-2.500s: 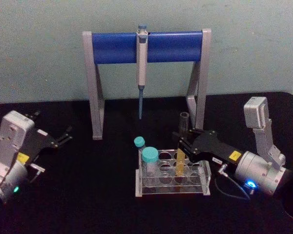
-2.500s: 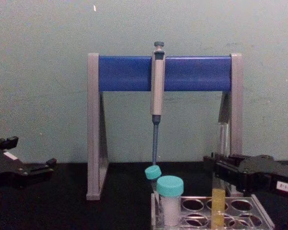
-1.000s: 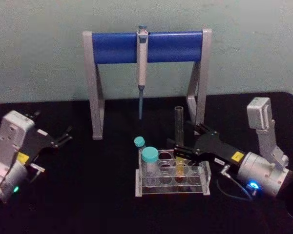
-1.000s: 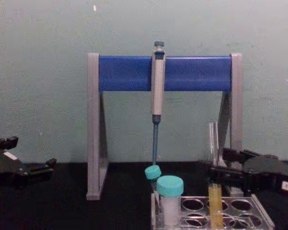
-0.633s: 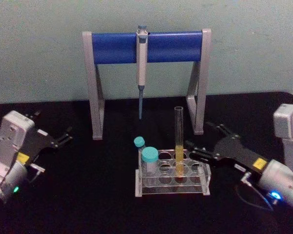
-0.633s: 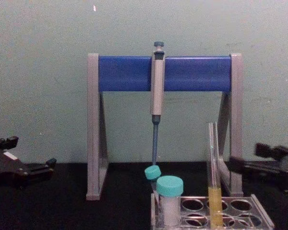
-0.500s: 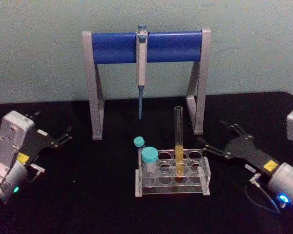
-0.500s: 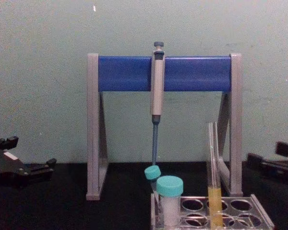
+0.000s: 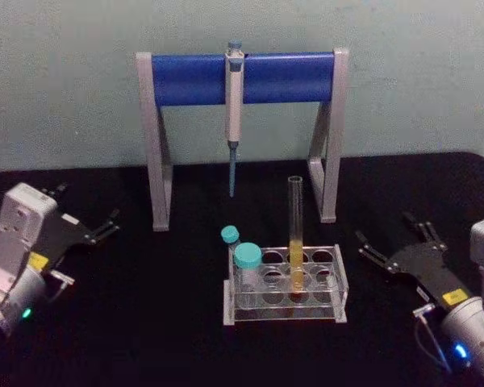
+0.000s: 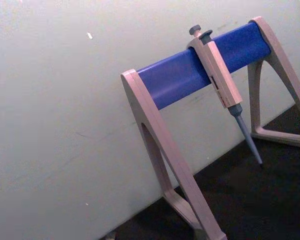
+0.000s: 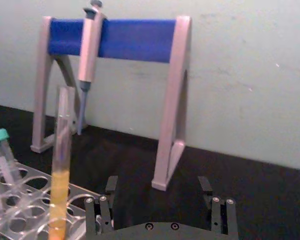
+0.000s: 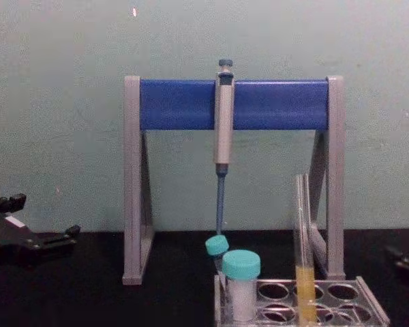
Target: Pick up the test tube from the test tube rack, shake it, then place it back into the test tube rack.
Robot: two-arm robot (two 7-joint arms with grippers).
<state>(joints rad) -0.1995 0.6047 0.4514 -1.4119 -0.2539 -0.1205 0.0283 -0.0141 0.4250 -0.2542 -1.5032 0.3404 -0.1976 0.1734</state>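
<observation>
Taking the test tube rack (image 9: 286, 292) as the mark, the left tool (image 9: 87, 226) sits well off to the rack's left on the black bench (image 9: 161, 322), its fingers spread apart and holding nothing. Behind the rack stands the pipette stand (image 9: 242, 78), grey legs under a blue bar, with a pipette (image 9: 235, 97) hanging from the bar's middle, tip down. In the rack's left end stand two teal-capped tubes (image 9: 247, 268), one nearer the front and a smaller one just behind it. Right of those, near the rack's middle, the test tube (image 9: 295, 238) stands upright in a hole, rising well above the rack, with yellow-orange liquid in its lower part and nothing touching it. Well to the right of the rack, the right tool (image 9: 395, 239) rests low over the bench, fingers spread wide and empty, pointing back toward the rack.
</observation>
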